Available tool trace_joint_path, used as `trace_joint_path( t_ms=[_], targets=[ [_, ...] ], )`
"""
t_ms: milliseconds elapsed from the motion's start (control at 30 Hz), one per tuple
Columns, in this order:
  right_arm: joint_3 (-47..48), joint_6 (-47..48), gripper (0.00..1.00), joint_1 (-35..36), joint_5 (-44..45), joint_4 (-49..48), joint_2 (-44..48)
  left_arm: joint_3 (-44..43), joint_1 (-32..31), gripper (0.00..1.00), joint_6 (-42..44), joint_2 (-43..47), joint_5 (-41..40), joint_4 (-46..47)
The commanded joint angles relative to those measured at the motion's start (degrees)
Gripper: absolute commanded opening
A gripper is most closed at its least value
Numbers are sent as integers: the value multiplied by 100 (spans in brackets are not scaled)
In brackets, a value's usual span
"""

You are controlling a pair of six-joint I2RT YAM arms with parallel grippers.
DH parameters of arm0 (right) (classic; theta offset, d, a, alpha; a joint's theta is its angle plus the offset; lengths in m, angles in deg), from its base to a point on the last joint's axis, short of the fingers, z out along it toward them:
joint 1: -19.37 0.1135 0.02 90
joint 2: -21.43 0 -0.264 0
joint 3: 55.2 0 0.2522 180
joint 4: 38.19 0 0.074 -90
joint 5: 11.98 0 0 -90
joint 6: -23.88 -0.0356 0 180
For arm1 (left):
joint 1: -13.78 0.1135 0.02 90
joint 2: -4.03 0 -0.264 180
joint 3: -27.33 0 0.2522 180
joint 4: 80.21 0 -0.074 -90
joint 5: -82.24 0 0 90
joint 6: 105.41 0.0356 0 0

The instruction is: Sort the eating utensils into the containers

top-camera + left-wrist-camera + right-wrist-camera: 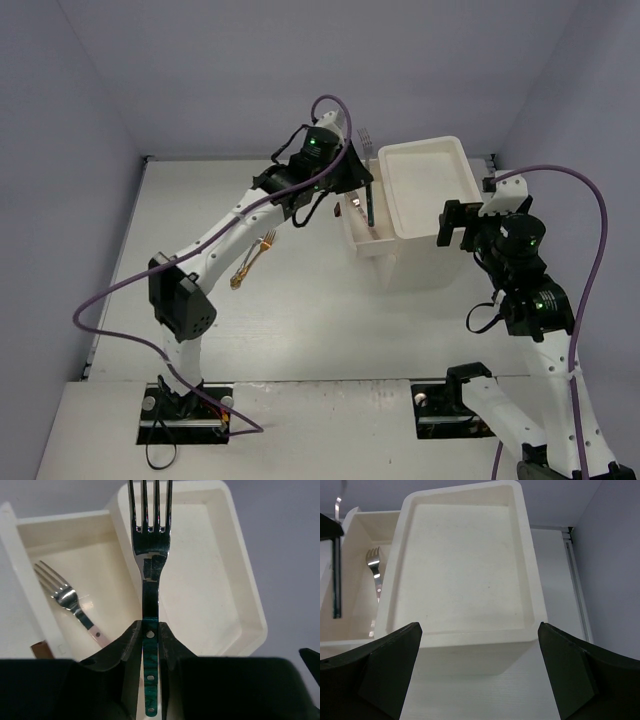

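My left gripper (150,627) is shut on a silver fork with a teal handle (150,555), gripping it near the top of the handle. In the top view that gripper (362,177) is above the pulled-out white drawer (362,243) of the drawer unit (425,170), and the fork's handle (370,205) hangs over the drawer. Another silver fork (65,597) lies inside that drawer (30,535). A gold fork (255,258) lies on the table to the left. My right gripper (480,627) stands wide open at the unit's near right corner (452,222), holding nothing.
The unit's top (465,565) is a shallow, bare tray. The drawer's brown handle (40,650) faces the near left. The side walls and back wall close in around the table (300,310).
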Motion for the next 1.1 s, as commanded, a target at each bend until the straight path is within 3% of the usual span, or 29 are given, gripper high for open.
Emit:
trace_joint_path(
  t_ms=[0,267,333,467,600,800,867,1067],
  targets=[
    [13,-62,100,36,-66,-310,57,-537,-98,8,-115,-80,-132,215],
    [-21,9,100,44,40,-294,108,-643,-141,39,342,0,-385,-195],
    [-6,43,100,44,74,-288,82,-544,-143,43,562,174,-546,-336],
    [14,65,100,44,87,-285,34,-49,-135,44,1514,780,-981,-745],
    [-14,43,100,44,47,-287,10,1089,24,44,2522,1590,-1208,-1021],
    [-30,36,100,51,49,-294,-46,2956,860,44,3424,2713,-562,-1027],
    [-32,33,100,53,30,-294,-95,3422,1310,44,3780,2878,-274,-1029],
    [-95,-13,100,53,-47,-294,-155,4050,1668,43,4886,2487,-87,-1023]
  ],
)
